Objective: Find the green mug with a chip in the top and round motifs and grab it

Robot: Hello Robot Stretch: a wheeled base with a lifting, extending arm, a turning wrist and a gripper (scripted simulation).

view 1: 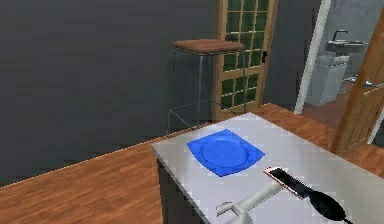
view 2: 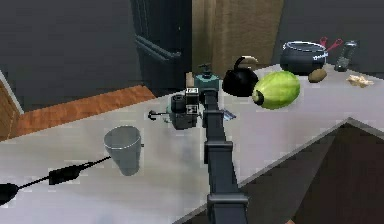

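A small teal-green thing (view 2: 207, 80), mug-like in size, stands on the grey counter (view 2: 280, 135) in the arm side view, near its far edge. Whether it has a chip or round motifs is too small to tell. My arm (view 2: 220, 160) rises from the bottom edge to two white marker squares just in front of that thing. The gripper (view 2: 156, 116) points left from them, its thin fingers over bare countertop, and it holds nothing.
A pale grey cup (view 2: 125, 150) stands left of the arm, above a black cable (view 2: 60, 176). Right of the teal thing are a black kettle (view 2: 240, 78), a green round vegetable (view 2: 277, 90) and a pot (view 2: 300, 55). The forward view has a blue plate (view 1: 227, 152), a phone (view 1: 288, 182) and a stool (view 1: 208, 47).
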